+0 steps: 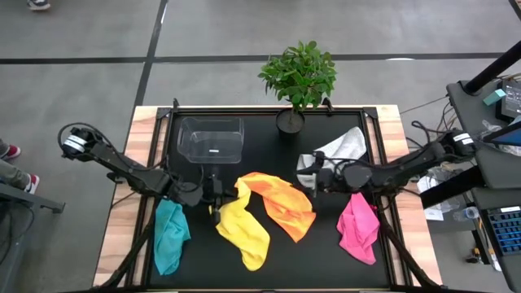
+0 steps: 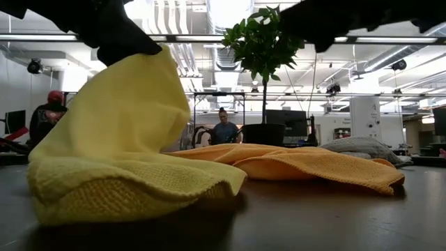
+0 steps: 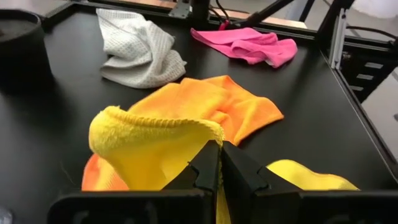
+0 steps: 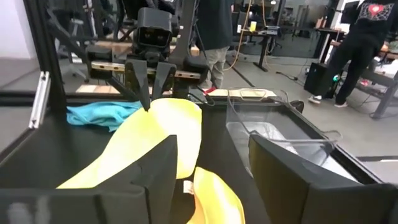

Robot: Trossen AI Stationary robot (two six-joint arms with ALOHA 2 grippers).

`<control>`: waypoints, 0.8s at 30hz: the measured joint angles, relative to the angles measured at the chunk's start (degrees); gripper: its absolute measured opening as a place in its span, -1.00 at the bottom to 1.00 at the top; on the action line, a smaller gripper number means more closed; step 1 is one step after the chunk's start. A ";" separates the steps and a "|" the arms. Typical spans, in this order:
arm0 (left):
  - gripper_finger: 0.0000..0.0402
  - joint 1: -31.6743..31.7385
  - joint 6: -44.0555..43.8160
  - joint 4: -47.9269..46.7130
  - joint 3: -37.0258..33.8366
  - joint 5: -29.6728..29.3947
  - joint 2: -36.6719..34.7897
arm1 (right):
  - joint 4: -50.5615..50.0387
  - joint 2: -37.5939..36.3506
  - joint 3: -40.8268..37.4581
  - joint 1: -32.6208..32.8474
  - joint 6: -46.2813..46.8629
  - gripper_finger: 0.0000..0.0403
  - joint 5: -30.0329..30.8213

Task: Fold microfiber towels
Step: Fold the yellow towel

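Note:
My left gripper is shut on the yellow towel, which lies near the table's front centre. In the low view the yellow towel rises like a tent to that gripper. The orange towel lies spread beside it, partly under it. My right gripper stands open above the orange towel's far right part and holds nothing. The teal towel lies front left, the pink towel front right, and the white-grey towel back right. My left gripper pinches the yellow towel's stitched edge between its two shut fingers. The fingers come from the table's left, slanting a little downward. The held part is lifted; the cloth slopes down from it, and its lower end rests on the table.
A clear plastic box stands at the back left. A potted plant stands at the back centre. People show in the room beyond the table. Bare black tabletop lies between the yellow and pink towels.

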 joint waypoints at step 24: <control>-1.00 -2.11 -1.69 -0.02 -0.16 0.04 0.00 | -0.18 14.09 11.93 -0.21 -2.68 -0.03 -2.36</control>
